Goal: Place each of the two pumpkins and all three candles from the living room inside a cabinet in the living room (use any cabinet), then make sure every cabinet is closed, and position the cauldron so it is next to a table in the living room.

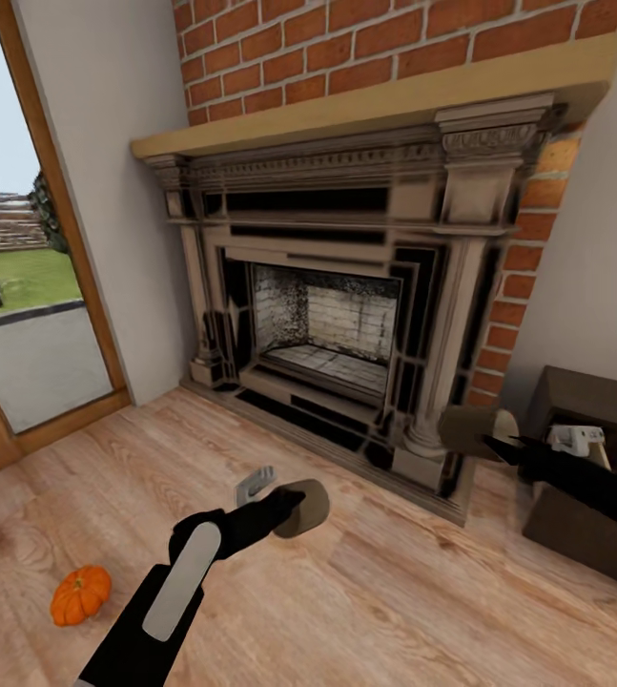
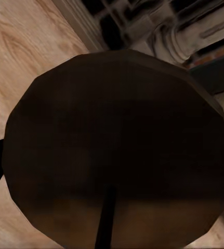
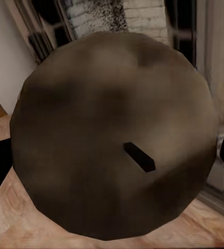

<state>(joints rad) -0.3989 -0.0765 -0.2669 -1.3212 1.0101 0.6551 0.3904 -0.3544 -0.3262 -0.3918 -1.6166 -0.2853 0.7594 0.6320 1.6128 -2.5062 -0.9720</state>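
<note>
Facing a fireplace (image 1: 346, 315). Open cabinet (image 1: 585, 401) low at right. Left gripper (image 1: 284, 510) clamped on one candle (image 1: 306, 508), right gripper (image 1: 499, 447) on another candle (image 1: 475, 429). Pumpkin (image 1: 80, 593) on floor, left of left arm.

Each claw holds a tan candle (image 1: 303, 509) (image 1: 470, 431); an orange pumpkin (image 1: 80, 594) lies on the floor.

My left gripper (image 1: 284, 510) is black, clamped on a tan candle (image 1: 306, 507). A ribbed bright-orange pumpkin (image 1: 80, 593) lies on pale grained wood floor (image 1: 365, 611). Red brick (image 1: 365, 48) backs the grey-brown fireplace (image 1: 346, 315).
</note>
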